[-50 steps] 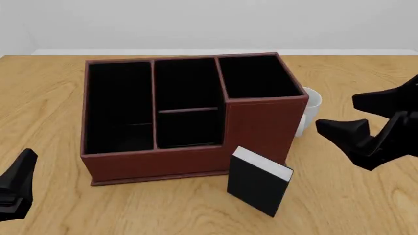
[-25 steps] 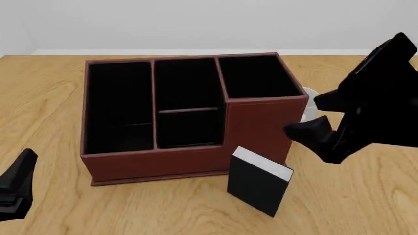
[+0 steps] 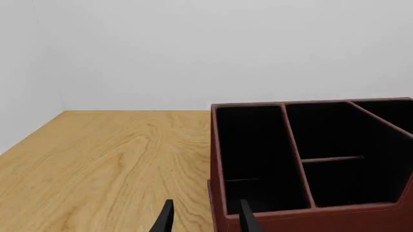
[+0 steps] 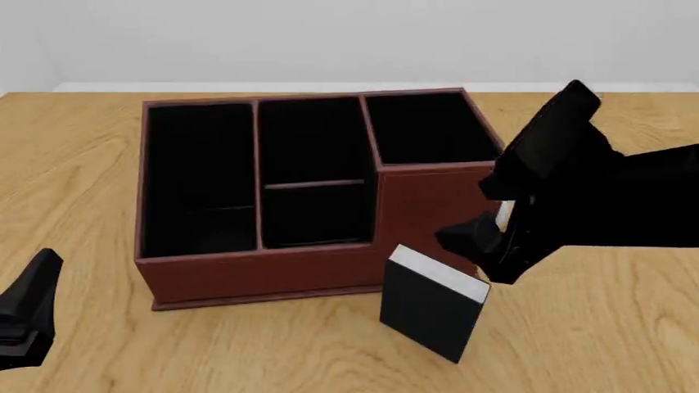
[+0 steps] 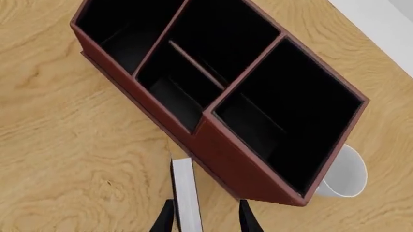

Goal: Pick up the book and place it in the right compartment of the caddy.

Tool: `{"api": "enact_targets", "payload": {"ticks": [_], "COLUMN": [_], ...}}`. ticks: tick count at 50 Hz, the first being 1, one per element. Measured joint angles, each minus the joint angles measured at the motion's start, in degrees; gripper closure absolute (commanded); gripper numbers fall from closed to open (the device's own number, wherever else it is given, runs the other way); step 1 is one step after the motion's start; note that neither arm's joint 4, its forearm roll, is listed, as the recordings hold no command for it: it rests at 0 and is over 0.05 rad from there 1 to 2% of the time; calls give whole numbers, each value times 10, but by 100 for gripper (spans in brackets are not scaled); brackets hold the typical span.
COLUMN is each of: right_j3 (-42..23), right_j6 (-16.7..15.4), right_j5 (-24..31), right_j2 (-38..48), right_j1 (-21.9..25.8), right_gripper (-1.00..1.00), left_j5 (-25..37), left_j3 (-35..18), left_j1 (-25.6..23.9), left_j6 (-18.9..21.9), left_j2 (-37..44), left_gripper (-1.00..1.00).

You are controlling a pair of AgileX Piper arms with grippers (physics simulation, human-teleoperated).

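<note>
1. Presently the book [image 4: 434, 304] stands upright on the table [image 4: 590, 344], just in front of the caddy [image 4: 317, 184], below the right compartment [image 4: 430, 128].
2. Your right gripper [image 4: 480, 246] hangs over the book's top with its fingers spread — nothing pinched; the white page edge [image 5: 185, 193] shows between them.
3. Expect a light, stiff hardcover with smooth covers — take it across both covers near the top, squarely, lest it tip.
4. Your left gripper [image 3: 203, 218] sits idle, fingers apart.

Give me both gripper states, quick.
Left gripper: open, holding nothing.
Right gripper: open, straddling the book, not gripping it.
</note>
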Motion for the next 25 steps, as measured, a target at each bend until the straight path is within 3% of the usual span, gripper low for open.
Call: {"api": "enact_targets", "payload": {"ticks": [25], "right_j3": [30], "right_j6": [1], "right_j5": [-49], "right_j2": [66], "right_j1": [13], "right_gripper": [-100], "left_j5": [0], "left_j3": [0], "left_j1": [0], "left_j6": [0], "left_j2": [0], "left_gripper": [-100]}}
